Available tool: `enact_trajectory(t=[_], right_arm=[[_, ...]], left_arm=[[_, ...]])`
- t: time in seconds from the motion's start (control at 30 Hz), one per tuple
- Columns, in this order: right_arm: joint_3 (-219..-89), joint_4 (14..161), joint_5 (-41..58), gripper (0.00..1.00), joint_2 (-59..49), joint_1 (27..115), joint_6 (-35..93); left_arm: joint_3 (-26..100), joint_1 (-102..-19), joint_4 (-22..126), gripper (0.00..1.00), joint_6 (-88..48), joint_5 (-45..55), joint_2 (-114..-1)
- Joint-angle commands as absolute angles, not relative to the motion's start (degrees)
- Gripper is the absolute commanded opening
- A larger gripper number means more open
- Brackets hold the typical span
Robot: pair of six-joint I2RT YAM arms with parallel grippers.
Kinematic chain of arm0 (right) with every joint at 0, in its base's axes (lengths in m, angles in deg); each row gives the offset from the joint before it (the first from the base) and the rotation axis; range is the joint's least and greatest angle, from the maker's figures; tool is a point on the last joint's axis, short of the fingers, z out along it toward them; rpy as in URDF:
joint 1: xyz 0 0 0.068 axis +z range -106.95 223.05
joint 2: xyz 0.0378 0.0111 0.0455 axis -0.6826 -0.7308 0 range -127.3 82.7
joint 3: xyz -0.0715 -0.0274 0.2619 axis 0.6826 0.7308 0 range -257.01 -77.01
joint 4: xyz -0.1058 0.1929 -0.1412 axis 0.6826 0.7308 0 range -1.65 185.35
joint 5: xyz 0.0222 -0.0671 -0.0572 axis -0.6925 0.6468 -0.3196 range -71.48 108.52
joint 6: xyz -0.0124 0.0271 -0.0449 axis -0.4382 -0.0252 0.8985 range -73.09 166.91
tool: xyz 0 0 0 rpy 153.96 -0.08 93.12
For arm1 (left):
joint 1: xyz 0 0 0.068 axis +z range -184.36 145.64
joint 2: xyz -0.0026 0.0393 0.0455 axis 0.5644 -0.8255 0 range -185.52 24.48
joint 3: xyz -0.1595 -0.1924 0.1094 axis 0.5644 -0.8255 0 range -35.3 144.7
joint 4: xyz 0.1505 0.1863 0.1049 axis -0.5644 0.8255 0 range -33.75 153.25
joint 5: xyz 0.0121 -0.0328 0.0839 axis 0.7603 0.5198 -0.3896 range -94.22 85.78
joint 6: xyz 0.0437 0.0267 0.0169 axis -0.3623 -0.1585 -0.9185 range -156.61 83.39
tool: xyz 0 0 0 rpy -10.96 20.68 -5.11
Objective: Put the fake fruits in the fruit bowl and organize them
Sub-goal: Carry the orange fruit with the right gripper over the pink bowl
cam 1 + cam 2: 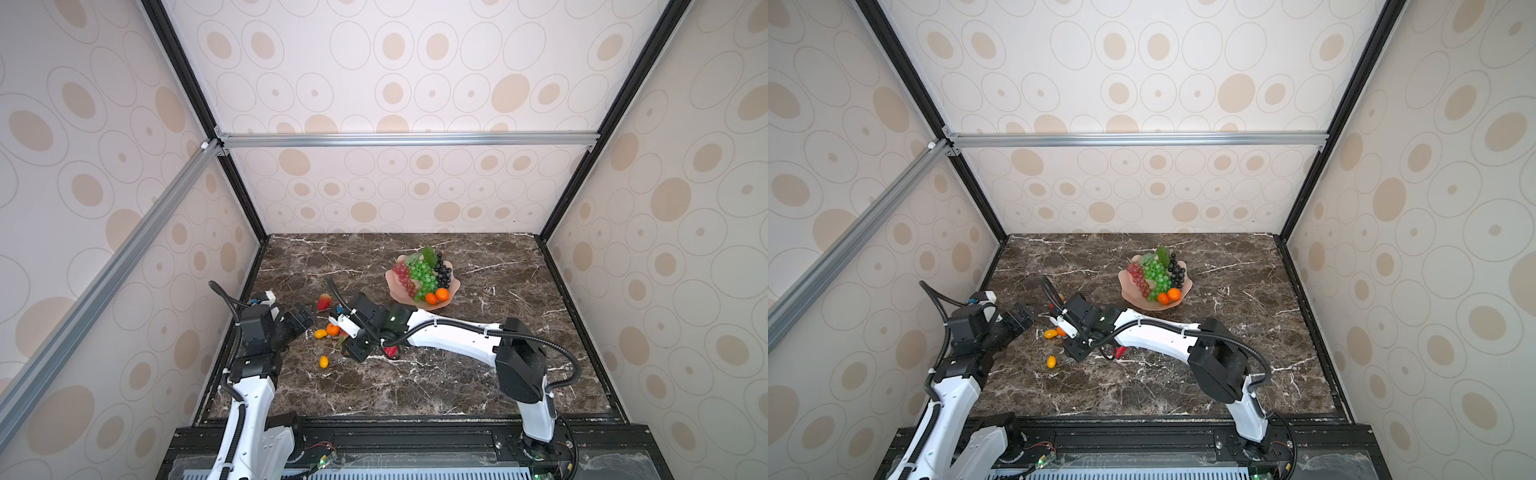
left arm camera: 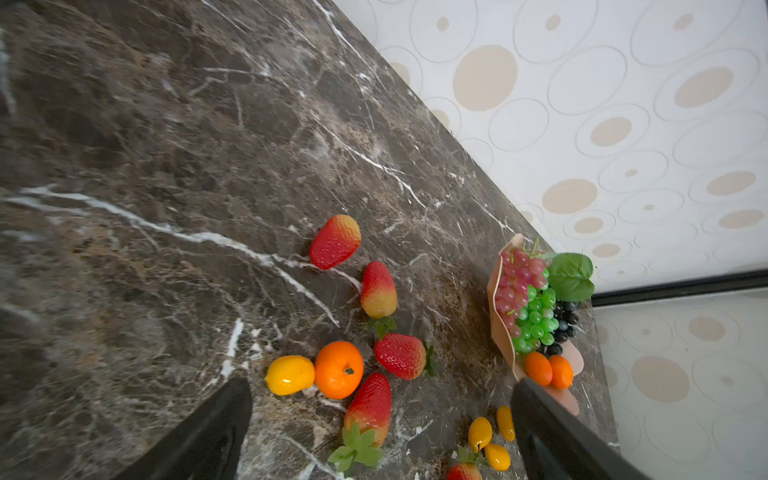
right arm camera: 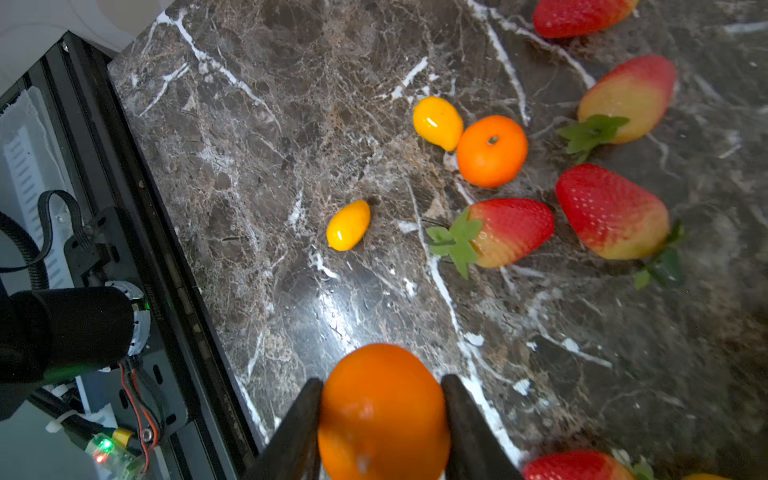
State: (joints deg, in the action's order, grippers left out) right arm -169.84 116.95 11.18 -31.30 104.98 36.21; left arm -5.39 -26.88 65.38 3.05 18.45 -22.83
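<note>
Right wrist view: right gripper (image 3: 381, 382) pinches a tangerine (image 3: 382, 415) across its middle, well clear of the table (image 3: 291, 166) (glossy, light, hard plastic, apt to squirt out). Left gripper (image 2: 381, 383) gapes empty. Bowl (image 1: 436, 306) sits apart, farther back.

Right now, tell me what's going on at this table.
The right claw is shut on a tangerine over the marble table, by the loose pile of fruit. The left claw hangs open beside that pile, holding nothing. The fruit bowl already holds three grape bunches and two tangerines. Several strawberries, one more tangerine and a few yellow ovals lie on the table, outside the bowl.
</note>
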Motion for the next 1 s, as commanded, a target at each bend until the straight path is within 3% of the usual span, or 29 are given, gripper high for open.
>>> enact_trajectory(t=[0.0, 0.5, 0.97], right_arm=[[-165.1, 114.7, 13.8, 0.38, -25.8, 102.3, 34.8], [-150.2, 113.6, 16.2, 0.37, -10.4, 84.7, 32.1], [-160.2, 123.3, 22.9, 0.35, -20.5, 78.5, 31.7]], left_arm=[[-5.2, -32.5, 59.7, 0.98, 5.5, 15.6, -24.5], [-0.8, -56.0, 46.5, 0.98, 7.3, 7.3, -38.6], [3.9, -69.3, 35.3, 0.98, 8.1, 4.1, -52.3]])
